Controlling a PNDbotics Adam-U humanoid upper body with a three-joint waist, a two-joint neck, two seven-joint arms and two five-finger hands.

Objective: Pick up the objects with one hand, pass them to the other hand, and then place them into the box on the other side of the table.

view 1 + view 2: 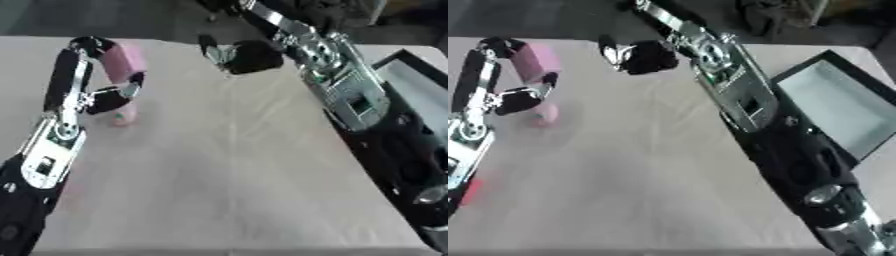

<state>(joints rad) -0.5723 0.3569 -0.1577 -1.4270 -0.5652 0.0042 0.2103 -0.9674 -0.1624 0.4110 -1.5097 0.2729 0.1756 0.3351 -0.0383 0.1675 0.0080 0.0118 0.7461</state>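
Gripping a pink block (122, 61), left hand (101, 75) has fingers curled round it, lifted off the table (227, 175). Small pink object (123, 118) lies on the cloth just below those fingers. Right hand (241, 56): raised opposite, fingers partly spread, holding nothing. Box (842, 107) well right of it.

Two black arms with silver joint housings, left hand (105, 97) black with silver links, right hand (249, 56) black, small dark rectangular panels on silver forearm plates
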